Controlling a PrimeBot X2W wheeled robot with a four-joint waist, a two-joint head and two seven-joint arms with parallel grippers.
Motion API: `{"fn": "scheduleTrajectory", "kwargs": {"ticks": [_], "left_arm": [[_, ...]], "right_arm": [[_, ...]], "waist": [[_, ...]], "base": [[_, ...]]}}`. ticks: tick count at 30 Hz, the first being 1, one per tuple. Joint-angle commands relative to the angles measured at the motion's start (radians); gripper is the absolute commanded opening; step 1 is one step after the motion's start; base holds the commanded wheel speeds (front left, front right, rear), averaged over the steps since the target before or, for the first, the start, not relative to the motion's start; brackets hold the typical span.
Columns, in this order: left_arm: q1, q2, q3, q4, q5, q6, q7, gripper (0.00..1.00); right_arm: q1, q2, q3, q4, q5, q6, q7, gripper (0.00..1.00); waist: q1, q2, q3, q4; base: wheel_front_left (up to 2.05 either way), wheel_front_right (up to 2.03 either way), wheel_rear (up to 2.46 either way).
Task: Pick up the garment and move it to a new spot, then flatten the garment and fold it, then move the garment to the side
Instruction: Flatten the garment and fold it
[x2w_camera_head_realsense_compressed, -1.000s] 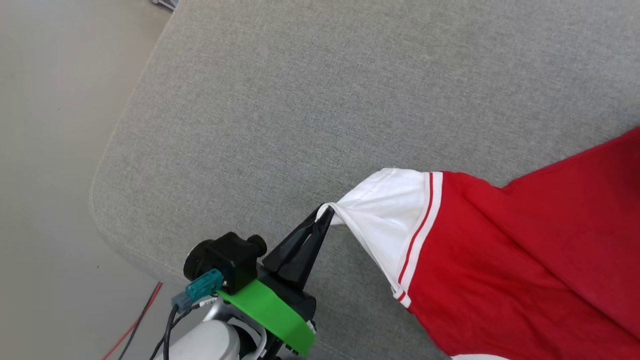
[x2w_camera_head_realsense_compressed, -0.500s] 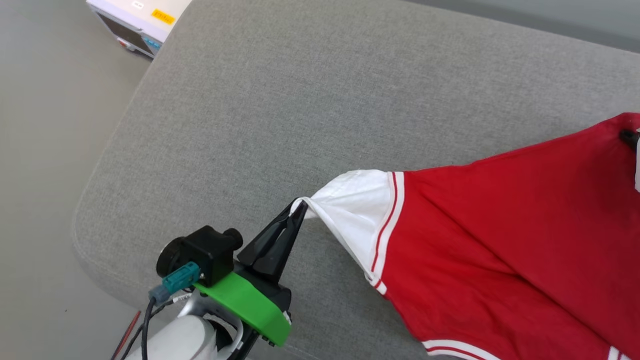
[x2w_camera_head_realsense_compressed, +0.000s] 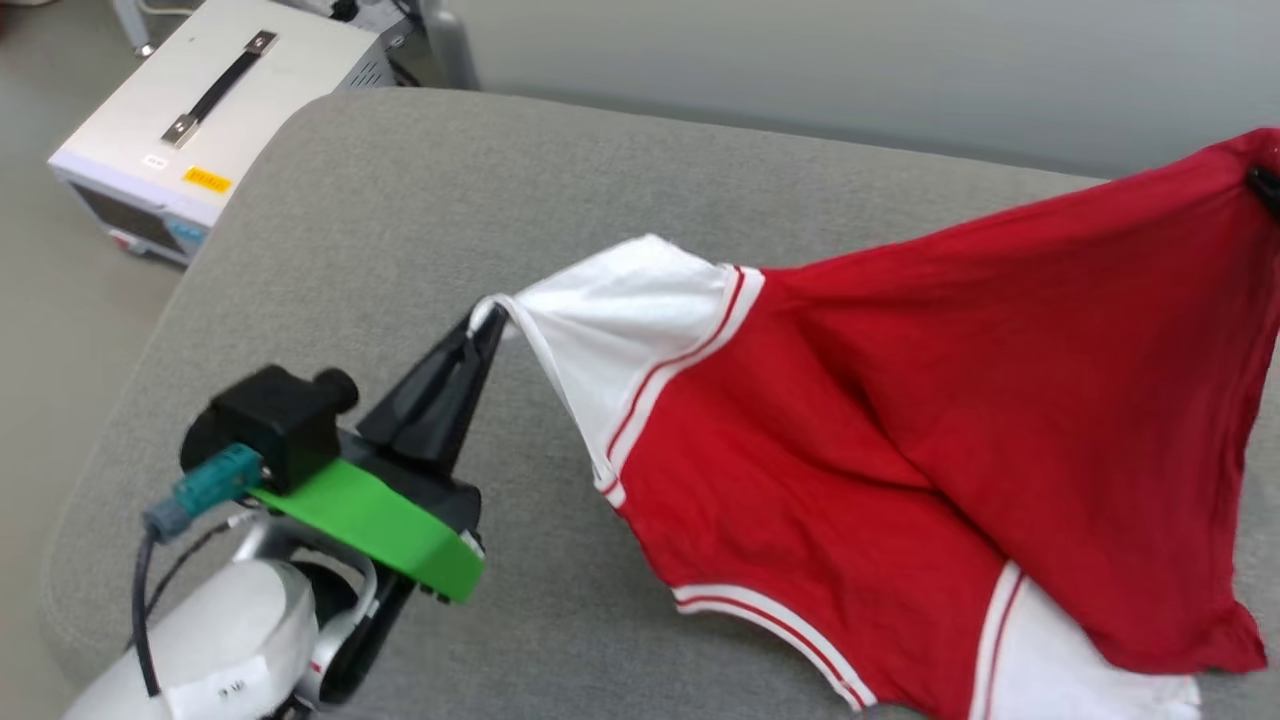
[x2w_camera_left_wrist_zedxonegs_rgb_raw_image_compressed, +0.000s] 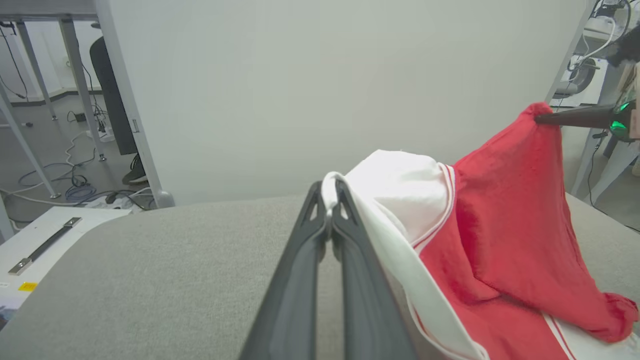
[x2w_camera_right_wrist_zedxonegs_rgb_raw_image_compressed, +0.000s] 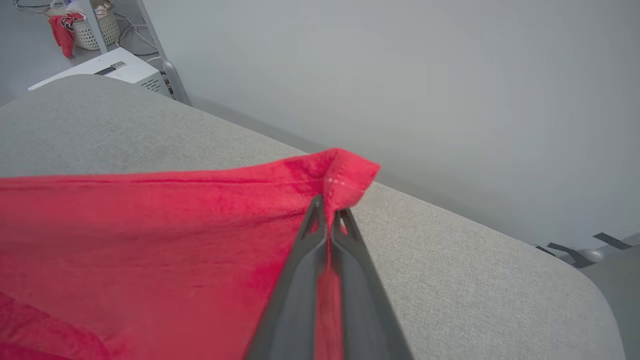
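The garment (x2w_camera_head_realsense_compressed: 900, 400), a red jersey with white sleeves and red-striped trim, hangs stretched above the grey cushion (x2w_camera_head_realsense_compressed: 400, 220). My left gripper (x2w_camera_head_realsense_compressed: 488, 322) is shut on the edge of a white sleeve (x2w_camera_left_wrist_zedxonegs_rgb_raw_image_compressed: 400, 185), as the left wrist view (x2w_camera_left_wrist_zedxonegs_rgb_raw_image_compressed: 330, 197) shows. My right gripper (x2w_camera_right_wrist_zedxonegs_rgb_raw_image_compressed: 330, 205) is shut on a red hem corner (x2w_camera_right_wrist_zedxonegs_rgb_raw_image_compressed: 345, 172), and its dark tip shows at the head view's right edge (x2w_camera_head_realsense_compressed: 1262, 185). The lower white sleeve (x2w_camera_head_realsense_compressed: 1060, 670) trails on the cushion. No lettering is visible on the side facing me.
A white box with a black handle (x2w_camera_head_realsense_compressed: 190, 110) stands on the floor beyond the cushion's left corner. A pale wall (x2w_camera_head_realsense_compressed: 800, 60) runs behind the cushion. A basket with red cloth (x2w_camera_right_wrist_zedxonegs_rgb_raw_image_compressed: 80, 25) sits farther off, near table legs and cables (x2w_camera_left_wrist_zedxonegs_rgb_raw_image_compressed: 50, 150).
The head camera has tilted up, bringing the box and wall into view. Both grippers have lifted the garment higher, spreading it between them; the right gripper's hold on the hem now shows.
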Motion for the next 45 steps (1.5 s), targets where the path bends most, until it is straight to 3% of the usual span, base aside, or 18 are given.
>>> {"fn": "scheduleTrajectory", "kwargs": {"ticks": [1, 2, 11, 22, 34, 39, 42, 45], "left_arm": [[-0.041, 0.01, 0.022, -0.008, -0.015, 0.002, 0.003, 0.0], [-0.11, 0.036, 0.056, -0.011, -0.009, -0.007, 0.022, 0.0], [-0.304, 0.073, 0.151, -0.004, -0.006, -0.006, 0.059, 0.0], [-0.532, 0.122, 0.188, 0.044, 0.04, -0.043, 0.121, 0.0], [-0.821, 0.177, 0.185, 0.117, 0.09, -0.146, 0.22, 0.0], [-1.002, 0.165, 0.178, 0.228, 0.119, -0.209, 0.236, 0.0], [-1.12, 0.148, 0.164, 0.318, 0.148, -0.241, 0.236, 0.0], [-1.264, 0.131, 0.151, 0.417, 0.196, -0.263, 0.22, 0.0]], "right_arm": [[-0.003, -0.008, -0.005, -0.018, 0.009, -0.001, -0.012, 0.0], [-0.017, -0.018, -0.014, -0.063, 0.003, -0.001, -0.03, 0.0], [-0.069, -0.005, -0.032, -0.176, -0.022, -0.001, -0.064, 0.0], [-0.137, 0.03, -0.069, -0.268, -0.076, -0.001, -0.07, 0.0], [-0.261, 0.037, -0.139, -0.276, -0.128, -0.001, -0.114, 0.0], [-0.386, 0.039, -0.127, -0.21, -0.161, -0.001, -0.147, 0.0], [-0.479, 0.022, -0.082, -0.153, -0.249, -0.001, -0.184, 0.0], [-0.595, 0.065, -0.072, -0.064, -0.297, -0.001, -0.23, 0.0]], "waist": [[0.0, 0.0, -0.07, -0.09], [0.0, 0.0, -0.08, -0.128], [0.0, 0.0, -0.104, -0.23], [0.0, 0.0, -0.059, -0.305], [0.0, 0.0, 0.176, -0.315], [0.0, 0.0, 0.311, -0.321], [0.0, 0.0, 0.376, -0.329], [0.0, 0.0, 0.439, -0.342]], "base": [[0.0, 0.0, 0.0], [0.0, 0.0, 0.0], [0.0, 0.0, 0.0], [0.0, 0.0, 0.0], [0.0, 0.0, 0.0], [0.0, 0.0, 0.0], [0.0, 0.0, 0.0], [0.0, 0.0, 0.0]]}}
